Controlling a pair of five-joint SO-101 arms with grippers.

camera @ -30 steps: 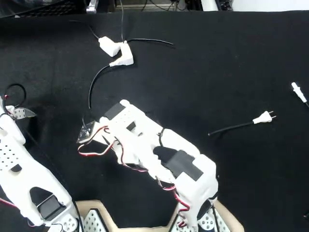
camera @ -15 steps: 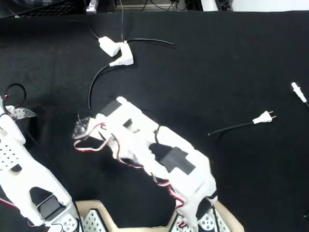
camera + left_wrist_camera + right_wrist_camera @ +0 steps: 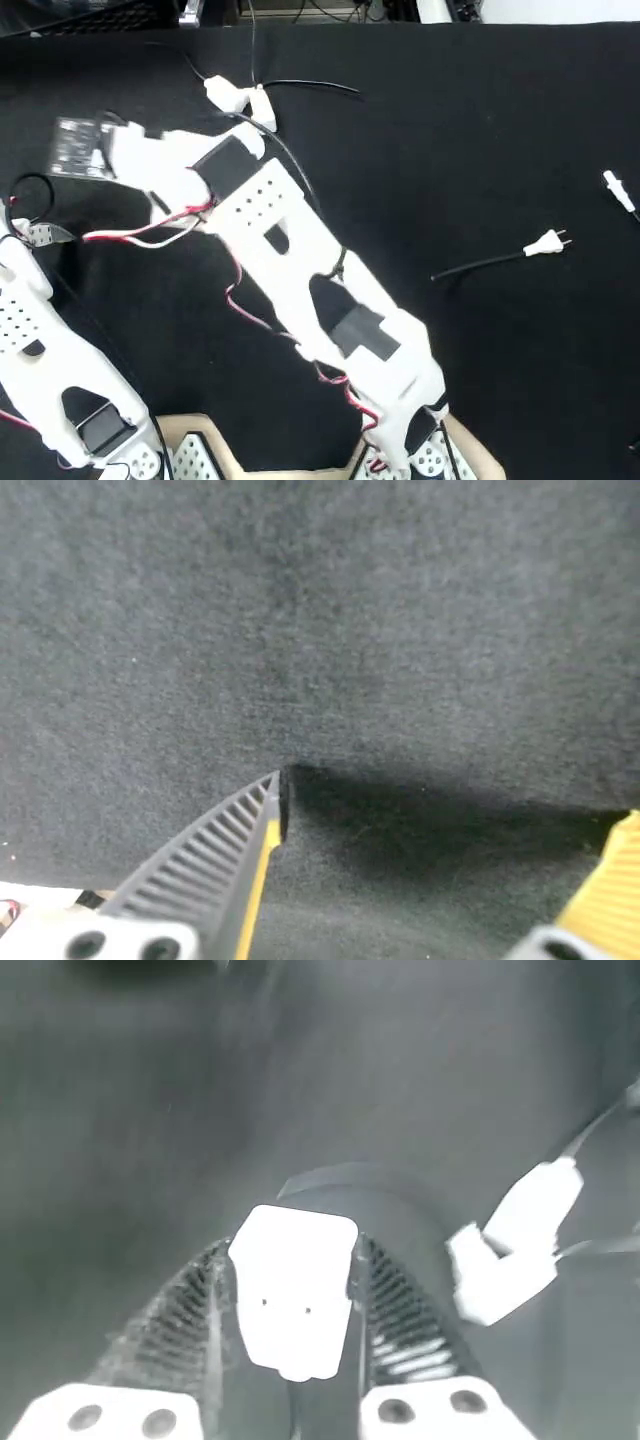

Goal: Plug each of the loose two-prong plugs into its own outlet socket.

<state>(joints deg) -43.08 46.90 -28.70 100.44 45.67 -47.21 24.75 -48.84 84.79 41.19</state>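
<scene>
Two-prong plug (image 3: 548,241) lies loose on the right side of the table (image 3: 480,120), cord trailing toward centre. Small white piece (image 3: 618,190) sits at the right edge. White connector pair (image 3: 240,100) is at the far side. Right arm (image 3: 300,260) is stretched to far left, with the right gripper (image 3: 72,150) blurred there.
Left wrist: left gripper (image 3: 450,810) is spread apart over the black cloth.
Right wrist: the right gripper is pinching a white socket (image 3: 292,1300), two holes facing the camera, connector pair near it.
</scene>
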